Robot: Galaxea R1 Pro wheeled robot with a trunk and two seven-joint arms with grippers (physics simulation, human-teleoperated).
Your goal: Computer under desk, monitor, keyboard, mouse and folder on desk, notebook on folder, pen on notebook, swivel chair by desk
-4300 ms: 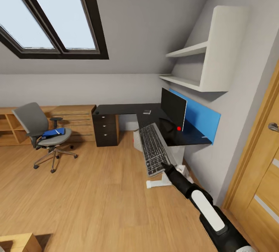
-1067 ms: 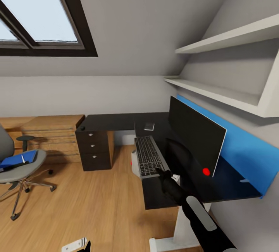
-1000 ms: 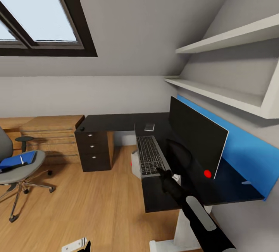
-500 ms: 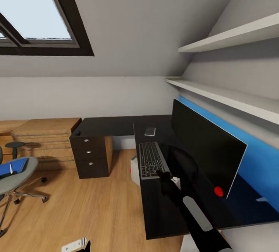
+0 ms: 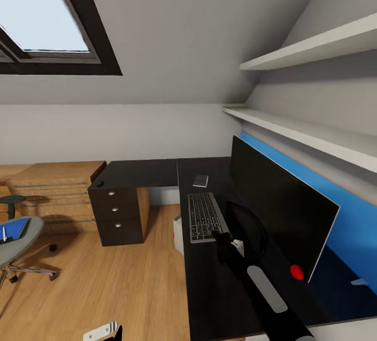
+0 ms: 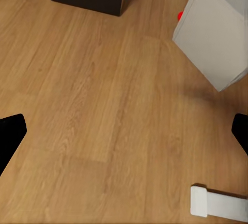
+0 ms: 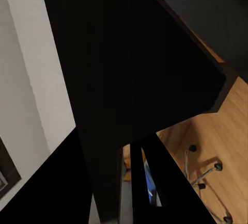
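Black worktop (image 5: pixel 220 288) under a sloping wall. Right hand (image 5: pixel 215 235) pinching the keyboard (image 5: pixel 203 216) beside the monitor (image 5: pixel 277 205). Left hand (image 6: pixel 124 131) spread wide above the floor (image 6: pixel 93 105).

No legible text, label, brand, number or sign on any surface.

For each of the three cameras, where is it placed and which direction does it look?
Head view: from the robot's head, forward and down over the desk, monitor and keyboard; the right tool at the keyboard's near edge.
Left wrist view: on the left arm, down at the wood floor and computer; dark fingertips at the edges.
Right wrist view: on the right arm, past dark surfaces toward the swivel chair.
Shared: the computer shows in head and left wrist views.
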